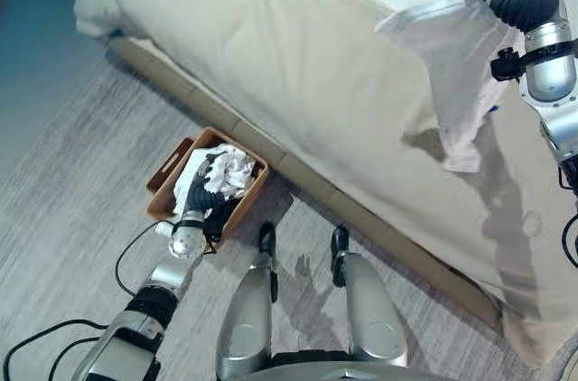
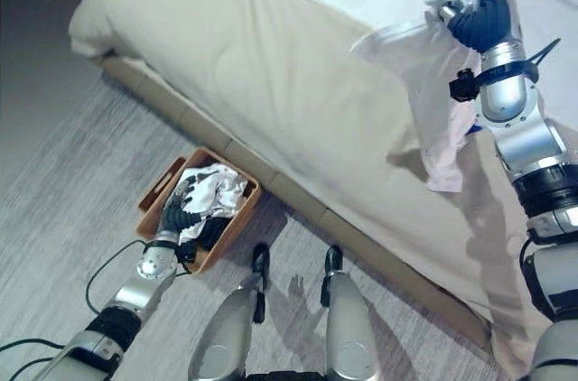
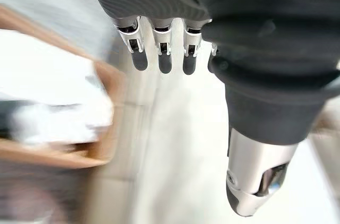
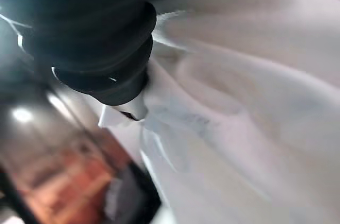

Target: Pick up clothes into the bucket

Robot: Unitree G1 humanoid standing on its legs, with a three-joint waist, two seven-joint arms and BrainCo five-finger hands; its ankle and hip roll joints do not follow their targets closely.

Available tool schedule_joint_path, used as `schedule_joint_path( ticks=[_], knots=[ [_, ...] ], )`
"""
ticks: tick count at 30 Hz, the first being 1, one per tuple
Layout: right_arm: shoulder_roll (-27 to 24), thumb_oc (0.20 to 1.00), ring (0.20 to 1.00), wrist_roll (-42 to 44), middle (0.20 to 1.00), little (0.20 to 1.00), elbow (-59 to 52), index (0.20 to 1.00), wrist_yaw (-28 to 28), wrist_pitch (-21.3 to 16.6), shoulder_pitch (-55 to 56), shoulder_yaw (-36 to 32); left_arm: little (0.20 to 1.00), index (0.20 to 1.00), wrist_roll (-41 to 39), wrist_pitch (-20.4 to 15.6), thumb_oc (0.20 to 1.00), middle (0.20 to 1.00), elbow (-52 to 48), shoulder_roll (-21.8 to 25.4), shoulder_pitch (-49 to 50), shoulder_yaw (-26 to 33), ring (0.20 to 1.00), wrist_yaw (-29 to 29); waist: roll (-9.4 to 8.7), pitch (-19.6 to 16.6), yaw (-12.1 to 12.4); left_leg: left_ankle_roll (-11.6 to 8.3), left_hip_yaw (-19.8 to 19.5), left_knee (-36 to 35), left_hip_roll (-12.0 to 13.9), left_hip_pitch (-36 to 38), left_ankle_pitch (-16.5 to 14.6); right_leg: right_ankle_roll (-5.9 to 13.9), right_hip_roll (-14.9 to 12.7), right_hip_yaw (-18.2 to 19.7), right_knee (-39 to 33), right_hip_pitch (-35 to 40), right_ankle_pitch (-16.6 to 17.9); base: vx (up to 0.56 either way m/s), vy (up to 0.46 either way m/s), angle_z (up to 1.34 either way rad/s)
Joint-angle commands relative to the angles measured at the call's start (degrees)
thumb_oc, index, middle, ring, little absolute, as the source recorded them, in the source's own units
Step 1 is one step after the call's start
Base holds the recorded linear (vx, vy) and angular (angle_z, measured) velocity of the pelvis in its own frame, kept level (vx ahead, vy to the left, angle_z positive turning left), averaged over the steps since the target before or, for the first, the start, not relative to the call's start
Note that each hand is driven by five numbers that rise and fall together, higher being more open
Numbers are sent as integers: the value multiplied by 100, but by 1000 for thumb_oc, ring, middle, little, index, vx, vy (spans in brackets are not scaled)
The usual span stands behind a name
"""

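The right hand [image 2: 477, 4] is raised above the bed [image 2: 271, 65], its fingers curled tight on a bunched fold of a white garment [image 2: 424, 101]. The garment hangs free below that hand, its lower edge clear of the cream bedcover and its shadow lying on the cover beneath. In the right wrist view the white cloth [image 4: 249, 107] lies against the dark ribbed cover, gathered into the grip.

The left hand [image 1: 200, 184] is well above the brown basket [image 1: 167, 173], which stands on the grey floor [image 1: 81, 209] just beside the edge of the bed. That hand is over the basket's near end, well clear of the clothes [image 1: 230, 169] already inside, a heap of white and dark pieces. In the left wrist view its fingers [image 3: 162, 49] stand straight in a row with the thumb apart, holding nothing; the basket and its white contents show past them.
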Motion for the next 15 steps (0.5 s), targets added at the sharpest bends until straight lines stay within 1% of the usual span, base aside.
schedule_joint_path(
  ticks=[1,2,3,4,5,6,7,8,9,10,11,12,13,15],
  knots=[
    [7,200,200,26,200,200,-248,200,113,-252,195,-276,1000,1000,283,-300,1000,1000,-345,43,54,100,1000,-157,-152,-781,13,111,46,490,-216,18,-559,286,-21,67,-814,491,558,124,30,-14],
    [127,200,200,69,200,200,-373,200,220,-255,308,-333,1000,1000,191,-311,1000,1000,-596,90,-128,72,1000,-277,-141,-1048,1,123,88,356,-227,248,-598,303,6,64,-1020,728,582,124,30,-16],
    [128,200,200,69,200,200,-382,200,222,-252,324,-345,1000,1000,187,-306,1000,1000,-603,96,-122,69,1000,-281,-145,-1046,4,124,88,343,-226,264,-596,303,7,62,-1037,745,587,158,16,-20],
    [270,200,200,129,200,200,-498,200,297,-231,394,-374,1000,1000,59,-310,1000,1000,-810,118,-307,14,1000,-388,-145,-1302,-11,122,111,217,-210,453,-610,331,16,59,-1183,935,594,76,-3,-17],
    [271,200,200,128,200,200,-507,200,299,-226,408,-384,1000,1000,56,-306,1000,1000,-813,122,-305,11,1000,-391,-147,-1298,-9,122,109,206,-210,468,-608,331,16,56,-1196,951,597,161,-6,-11],
    [356,200,200,168,200,200,-652,200,394,-201,476,-409,1000,1000,-110,-304,1000,1000,-1073,166,-513,-101,1000,-579,-139,-1538,-26,119,139,84,-198,662,-624,341,18,38,-1309,1146,581,93,-3,-3],
    [356,200,200,167,200,200,-660,200,396,-197,488,-420,1000,1000,-118,-299,1000,1000,-1079,172,-511,-104,1000,-585,-143,-1529,-21,118,139,70,-198,683,-622,341,19,36,-1320,1166,583,129,-11,-3],
    [416,200,200,188,200,200,-716,200,444,-192,528,-412,1000,1000,-189,-279,1000,1000,-1192,167,-611,-159,1000,-662,-141,-1645,-29,119,144,29,-185,759,-634,347,8,14,-1360,1247,573,43,-8,-2],
    [417,200,200,187,200,200,-727,200,446,-187,546,-426,1000,1000,-195,-274,1000,1000,-1198,173,-608,-164,1000,-666,-145,-1638,-27,119,141,15,-185,780,-631,347,8,9,-1373,1269,574,159,-29,0],
    [529,200,200,198,200,200,-883,200,604,-86,611,-408,1000,1000,-332,-163,1000,1000,-1473,161,-947,-402,1000,-881,-139,-1919,-54,118,163,-69,-163,1008,-670,344,1,-54,-1434,1509,522,124,-22,-1],
    [528,200,200,197,200,200,-890,200,606,-81,621,-416,1000,1000,-334,-159,1000,1000,-1475,162,-947,-406,1000,-881,-141,-1915,-52,118,161,-76,-163,1020,-670,344,1,-56,-1439,1521,521,182,-37,11],
    [601,200,200,245,200,200,-999,200,707,-58,608,-359,1000,1000,-453,-106,1000,1000,-1545,33,-1173,-629,1000,-1002,-156,-2074,-67,115,157,-102,-156,1148,-700,338,-7,-96,-1471,1675,486,64,-16,13],
    [597,200,200,245,200,200,-1003,200,708,-55,614,-365,1000,1000,-456,-108,1000,1000,-1539,30,-1180,-635,1000,-1003,-156,-2066,-65,114,154,-107,-157,1161,-701,338,-7,-101,-1477,1690,485,92,-22,17],
    [660,200,200,335,200,200,-1096,200,810,-36,606,-309,1000,1000,-612,-49,1000,1000,-1472,-175,-1306,-829,1000,-1113,-179,-2191,-80,104,178,-116,-137,1265,-732,336,-10,-145,-1490,1814,446,76,-17,5]
  ],
)
